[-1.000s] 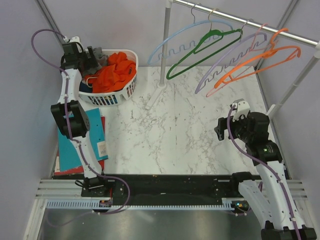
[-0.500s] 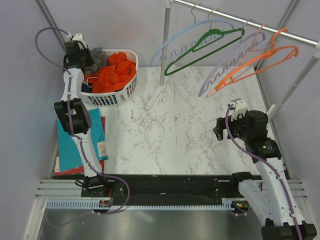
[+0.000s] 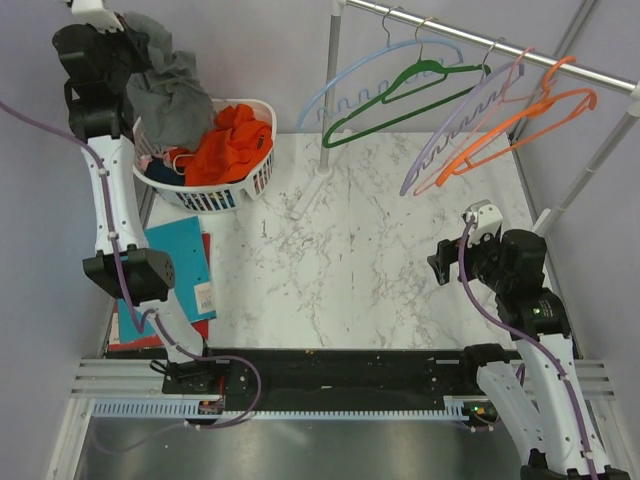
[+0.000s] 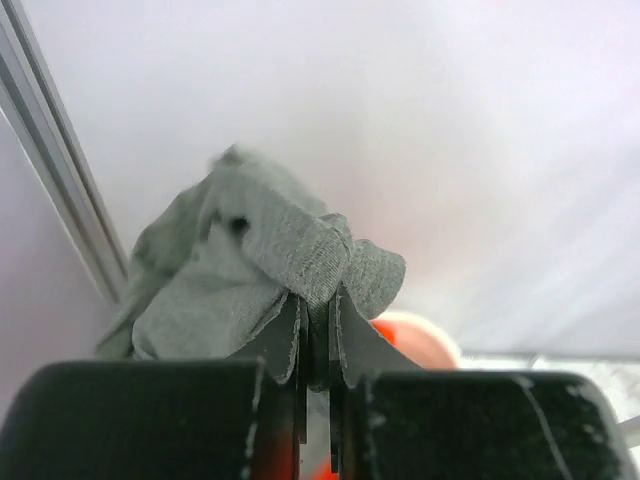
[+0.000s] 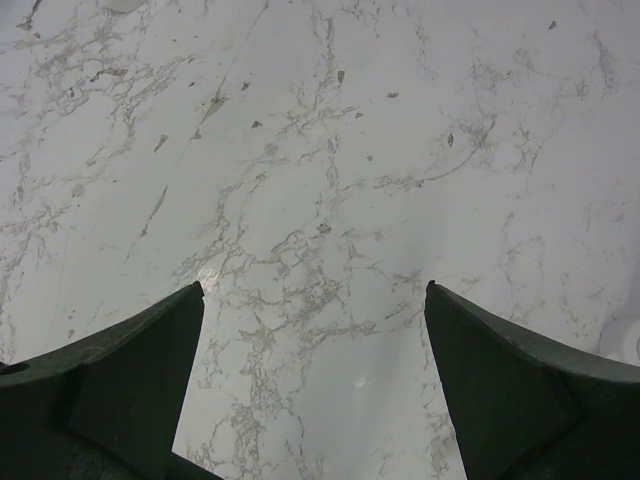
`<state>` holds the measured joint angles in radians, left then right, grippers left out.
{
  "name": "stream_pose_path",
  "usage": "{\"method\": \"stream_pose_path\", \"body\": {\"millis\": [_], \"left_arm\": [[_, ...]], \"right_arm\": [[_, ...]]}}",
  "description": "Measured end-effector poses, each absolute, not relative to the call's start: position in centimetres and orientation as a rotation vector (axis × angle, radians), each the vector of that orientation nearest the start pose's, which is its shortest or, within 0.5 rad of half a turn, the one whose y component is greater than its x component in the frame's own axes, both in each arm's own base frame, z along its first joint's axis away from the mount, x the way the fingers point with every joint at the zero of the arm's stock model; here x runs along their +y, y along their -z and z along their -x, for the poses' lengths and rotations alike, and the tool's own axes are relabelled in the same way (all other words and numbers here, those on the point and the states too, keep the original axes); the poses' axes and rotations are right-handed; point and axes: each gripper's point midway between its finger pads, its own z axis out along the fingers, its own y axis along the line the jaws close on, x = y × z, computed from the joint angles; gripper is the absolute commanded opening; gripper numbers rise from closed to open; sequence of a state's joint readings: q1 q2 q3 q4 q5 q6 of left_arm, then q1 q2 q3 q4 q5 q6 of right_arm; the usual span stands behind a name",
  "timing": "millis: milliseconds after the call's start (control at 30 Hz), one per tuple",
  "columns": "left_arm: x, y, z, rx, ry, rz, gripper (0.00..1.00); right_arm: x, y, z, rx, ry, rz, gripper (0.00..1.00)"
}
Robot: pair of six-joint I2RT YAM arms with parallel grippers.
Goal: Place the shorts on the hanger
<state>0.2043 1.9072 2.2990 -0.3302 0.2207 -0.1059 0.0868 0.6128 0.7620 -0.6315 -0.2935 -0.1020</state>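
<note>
Marble table [image 3: 380, 250]: no change vs 1 s ago.
Rail [image 3: 500, 45] at far R: same place.
L arm [image 3: 105, 190]: up high now, stretched over far-L side of basket [image 3: 255, 178]; 1 s ago bent down w/ wrist at basket level.
R arm [image 3: 530, 300]: approx same pose, near R edge of table.
Basket: same spot at far L; orange garment [image 3: 228, 145] inside, about as exposed as before.
Shorts [image 3: 175, 95]: out of basket now, dangling grey and bunched from L arm's tip, lower folds above basket's far-L rim; 1 s ago only a grey patch in basket beside gripper.
Hanger [image 3: 340, 78], lt-blue: on rail, leftmost of row, by upright pole, well apart from shorts.
Green hanger [image 3: 400, 98] and lavender hanger [image 3: 455, 135]: tilt slightly diff from 1 s ago.
L gripper [image 4: 317, 305]: clenched on a fold of shorts per wrist cam; was spread apart 1 s ago.
R gripper [image 5: 315, 300]: spread wide, nothing between fingers, bare marble below; same as before.
</note>
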Motion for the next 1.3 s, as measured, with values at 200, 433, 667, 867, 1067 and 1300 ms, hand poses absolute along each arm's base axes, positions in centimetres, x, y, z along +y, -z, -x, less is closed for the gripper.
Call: {"method": "stream_pose_path", "body": {"millis": [200,433,667,867,1067,1300], "left_arm": [[4.0,-60.3,-47.9,1.251,0.160,-0.013,0.02],[-0.1,-65.6,-40.6,1.143,0.324,-0.057,0.02],[-5.3,-63.2,-32.6,1.213,0.585,-0.092,0.02],[-8.5,-60.7,-27.9,1.261,0.724,-0.146,0.02],[-10.7,-58.1,-26.1,1.300,0.838,-0.210,0.02],[-14.0,-46.5,-28.0,1.516,1.013,-0.163,0.02]], "right_arm": [[7.0,-22.5,-22.6,1.976,-0.306,0.387,0.98],[7.7,-24.1,-22.2,1.924,-0.343,0.425,0.98],[9.0,-25.9,-21.8,1.877,-0.419,0.458,0.98],[10.5,-27.0,-21.1,1.848,-0.532,0.474,0.98],[11.6,-27.3,-21.3,1.846,-0.621,0.464,0.98],[12.2,-26.6,-21.7,1.898,-0.700,0.404,0.98]]}}
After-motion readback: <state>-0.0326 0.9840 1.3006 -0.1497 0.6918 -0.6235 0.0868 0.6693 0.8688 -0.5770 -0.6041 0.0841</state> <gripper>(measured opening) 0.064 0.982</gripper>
